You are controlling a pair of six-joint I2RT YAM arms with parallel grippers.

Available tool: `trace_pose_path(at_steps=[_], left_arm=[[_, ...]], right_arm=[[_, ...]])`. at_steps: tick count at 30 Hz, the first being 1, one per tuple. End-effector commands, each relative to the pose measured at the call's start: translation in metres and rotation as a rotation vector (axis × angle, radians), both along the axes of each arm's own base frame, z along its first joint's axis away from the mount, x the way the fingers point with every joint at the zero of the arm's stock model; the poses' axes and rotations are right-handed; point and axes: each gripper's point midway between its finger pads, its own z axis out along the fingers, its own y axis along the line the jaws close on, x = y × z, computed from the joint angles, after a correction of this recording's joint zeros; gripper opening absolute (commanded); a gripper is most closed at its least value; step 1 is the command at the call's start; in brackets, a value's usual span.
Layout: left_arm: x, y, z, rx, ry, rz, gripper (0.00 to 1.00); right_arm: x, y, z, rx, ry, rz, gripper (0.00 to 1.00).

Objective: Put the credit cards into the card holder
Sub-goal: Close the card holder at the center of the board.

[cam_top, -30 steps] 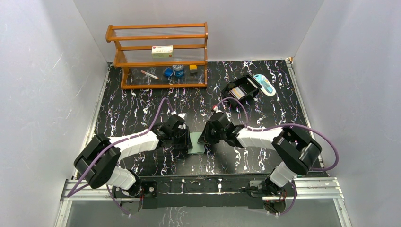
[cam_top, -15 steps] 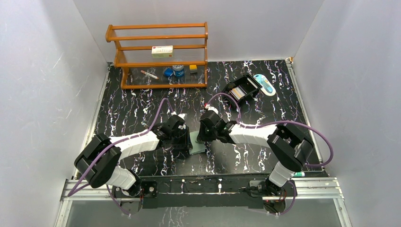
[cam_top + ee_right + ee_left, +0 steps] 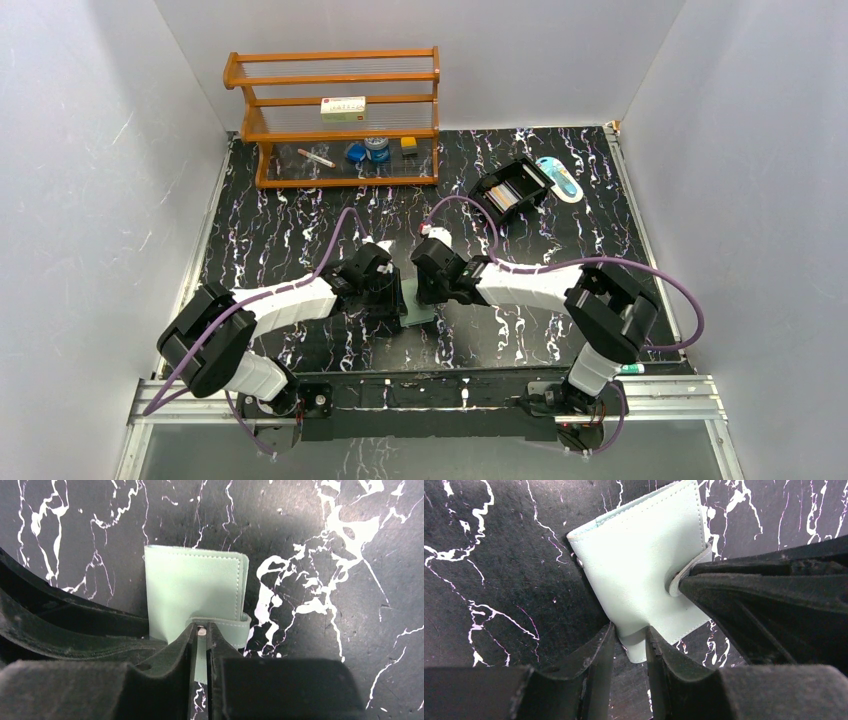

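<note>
The card holder point(image 3: 420, 311) is a teal-green wallet lying folded shut on the black marbled table between my two grippers. In the left wrist view my left gripper point(image 3: 630, 640) is shut on the near corner of the card holder point(image 3: 644, 570). In the right wrist view my right gripper point(image 3: 201, 632) is shut on the snap tab point(image 3: 230, 629) of the card holder point(image 3: 192, 587). From above, the left gripper point(image 3: 393, 296) and right gripper point(image 3: 428, 292) face each other over it. An orange card edge point(image 3: 507, 196) shows in the black box; other cards are too small to tell.
The black compartmented box point(image 3: 512, 188) stands at the back right, with a pale blue item point(image 3: 558, 178) beside it. A wooden shelf rack point(image 3: 340, 115) with small items stands at the back left. White walls close in the table on three sides.
My right gripper has turned a little while staying over the card holder. The left arm and the card holder have stayed put.
</note>
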Motion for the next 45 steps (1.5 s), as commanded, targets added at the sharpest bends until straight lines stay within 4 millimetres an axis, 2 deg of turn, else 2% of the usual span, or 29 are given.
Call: trace_pose_path(at_steps=[1, 6, 7, 11, 16, 28, 40, 45], left_arm=[[0.003, -0.005, 0.007, -0.018, -0.006, 0.005, 0.28], [0.002, -0.007, 0.019, -0.051, 0.001, 0.029, 0.31], [0.002, -0.004, 0.018, -0.046, 0.008, 0.038, 0.32], [0.004, 0.000, 0.036, -0.094, -0.026, 0.065, 0.34], [0.012, 0.009, 0.047, -0.133, -0.044, 0.107, 0.36], [0.021, 0.014, 0.031, -0.152, 0.038, 0.118, 0.33], [0.021, 0.010, 0.023, -0.159, 0.055, 0.106, 0.31], [0.025, 0.013, 0.008, -0.114, 0.051, 0.089, 0.25]], right_arm=[[-0.015, -0.006, 0.004, -0.047, 0.025, 0.066, 0.21], [-0.013, -0.002, 0.010, -0.031, 0.007, 0.090, 0.22], [-0.011, 0.000, 0.015, -0.019, -0.007, 0.094, 0.22], [0.000, 0.000, 0.034, -0.008, -0.077, 0.093, 0.23], [0.009, 0.002, 0.042, 0.020, -0.098, 0.084, 0.23], [0.012, 0.014, 0.031, 0.041, -0.061, 0.104, 0.24], [0.012, 0.012, 0.016, 0.006, -0.033, 0.103, 0.23], [0.013, 0.010, 0.012, -0.010, -0.031, 0.101, 0.22]])
